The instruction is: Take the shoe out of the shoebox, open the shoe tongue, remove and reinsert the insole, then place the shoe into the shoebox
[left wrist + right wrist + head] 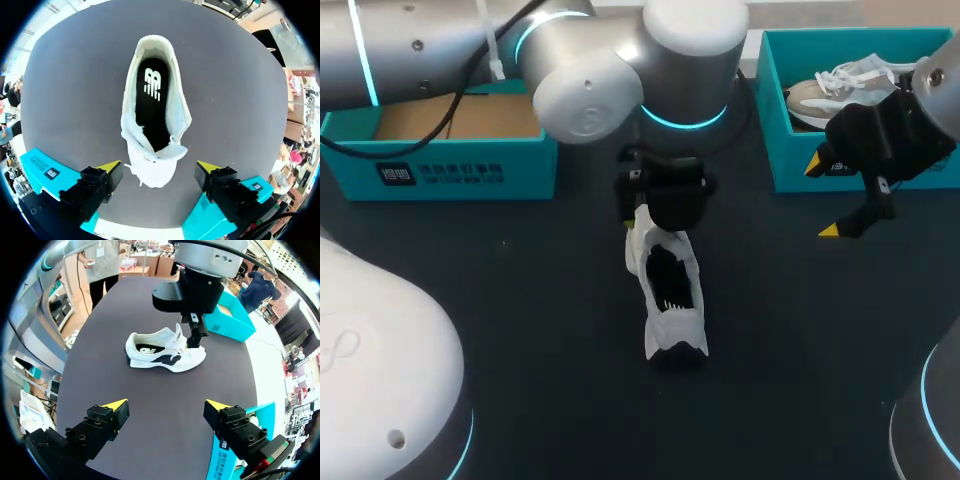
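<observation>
A white shoe (672, 290) lies on the dark table, in the middle. Its black insole (152, 100) with a white logo shows inside. My left gripper (159, 167) hangs open just above the toe and laces, and its yellow fingertips (110, 166) straddle the shoe without touching it. In the right wrist view the shoe (165, 352) lies on its sole with one finger of the left gripper (195, 337) by the tongue. My right gripper (822, 198) is open and empty, off to the right near the teal shoebox (775, 120). In that box sits another pale shoe (840, 85).
A second teal box (440, 160) with a bare cardboard bottom stands at the back left. My left arm (680, 90) reaches over the table's middle from the left. Dark tabletop (550, 330) surrounds the shoe.
</observation>
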Robot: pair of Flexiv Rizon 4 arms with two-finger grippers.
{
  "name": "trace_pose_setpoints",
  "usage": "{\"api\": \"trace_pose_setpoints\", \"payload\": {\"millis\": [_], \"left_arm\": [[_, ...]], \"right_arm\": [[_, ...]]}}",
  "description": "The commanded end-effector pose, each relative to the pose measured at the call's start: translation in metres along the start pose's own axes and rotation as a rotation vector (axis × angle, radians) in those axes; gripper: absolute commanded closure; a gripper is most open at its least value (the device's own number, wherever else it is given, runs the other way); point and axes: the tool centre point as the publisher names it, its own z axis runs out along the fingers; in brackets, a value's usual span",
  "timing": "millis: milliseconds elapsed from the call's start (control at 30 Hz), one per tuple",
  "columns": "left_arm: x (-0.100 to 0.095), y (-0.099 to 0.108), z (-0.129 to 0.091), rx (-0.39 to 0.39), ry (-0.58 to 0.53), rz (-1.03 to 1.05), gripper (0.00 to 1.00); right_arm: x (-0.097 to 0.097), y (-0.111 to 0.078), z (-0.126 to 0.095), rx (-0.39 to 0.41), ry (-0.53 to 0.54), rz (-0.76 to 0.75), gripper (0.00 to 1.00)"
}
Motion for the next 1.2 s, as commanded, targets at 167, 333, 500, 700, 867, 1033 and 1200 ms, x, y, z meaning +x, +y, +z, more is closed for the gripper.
{"api": "trace_pose_setpoints", "payload": {"millis": [167,333,500,700,867,1033,1200], "left_arm": [[-0.005,-0.002,0.007,0.017,0.001,0.02,0.52],[-0.004,-0.013,0.014,0.035,0.005,0.037,0.53],[0.003,-0.022,0.016,0.051,0.002,0.036,0.54],[0.004,-0.037,0.017,0.072,-0.014,0.029,0.55],[0.005,-0.05,0.02,0.088,-0.012,0.042,0.58],[0.008,-0.057,0.018,0.09,-0.014,0.052,0.61],[0.007,-0.056,0.01,0.085,-0.033,0.049,0.66]], "right_arm": [[-0.001,0.001,0.001,0.003,0.001,0.0,0.0],[-0.001,0.001,0.001,0.003,0.001,0.0,0.0],[-0.001,0.001,0.001,0.003,0.001,0.0,0.0],[-0.001,0.001,0.001,0.003,0.001,0.0,0.0],[-0.001,0.001,0.001,0.003,0.001,0.0,0.0],[-0.001,0.001,0.001,0.003,0.001,0.0,0.0],[-0.001,0.001,0.001,0.003,0.001,0.0,0.0]]}}
